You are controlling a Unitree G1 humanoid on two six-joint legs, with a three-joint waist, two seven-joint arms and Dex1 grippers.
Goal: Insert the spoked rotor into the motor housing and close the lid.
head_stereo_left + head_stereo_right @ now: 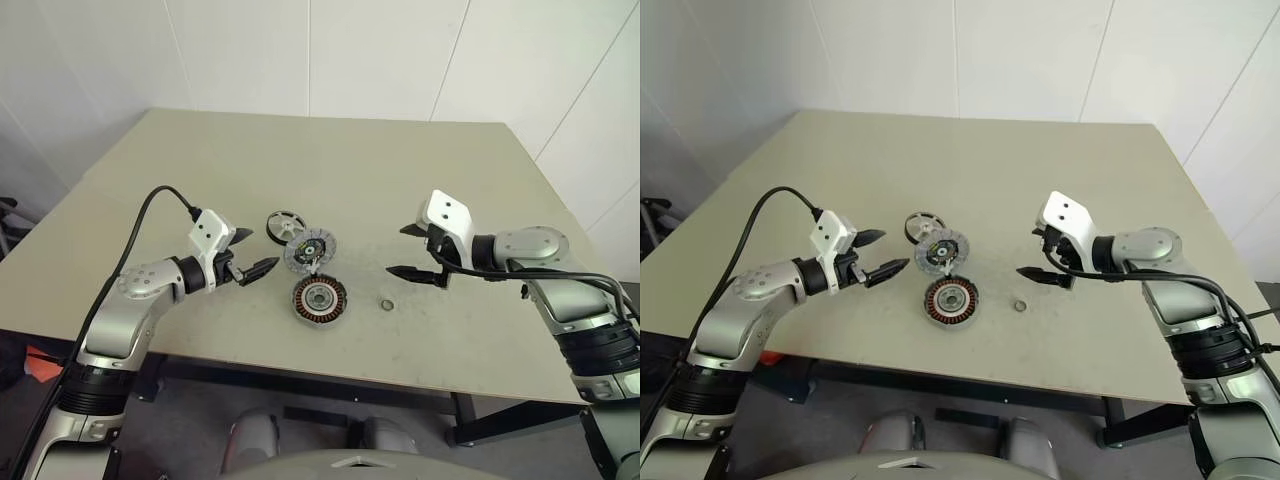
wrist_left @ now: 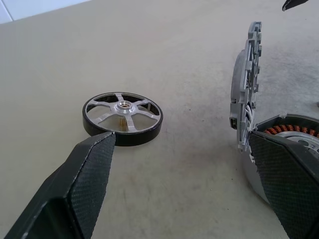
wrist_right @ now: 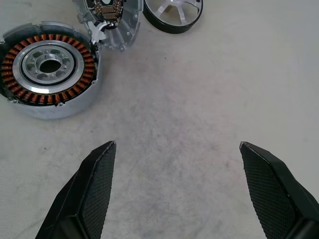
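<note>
Motor housing (image 1: 319, 299) sits nearest me at the front of the table (image 1: 330, 150), open side up, copper windings and silver hub exposed, so it's ready to take a part. Its lid (image 1: 309, 250) stands tilted up off the housing's far edge where it's joined, ribbed face toward me, leaving the cavity clear. Spoked rotor (image 1: 285, 225) lies flat just beyond and left of the lid, near it, not in the housing yet. Small metal washer ring (image 1: 386, 303) rests to the right of the housing, apart from it. My left gripper (image 1: 250, 252) hovers left of the lid, fingers spread wide and empty, aimed toward the rotor, probably staging the pick. My right gripper (image 1: 410, 251) hovers right of the housing, fingers also wide apart, holding nothing, likely about to go down and pick up the washer ring. Judgement: insertion not started; washer ring pick comes first.
</note>
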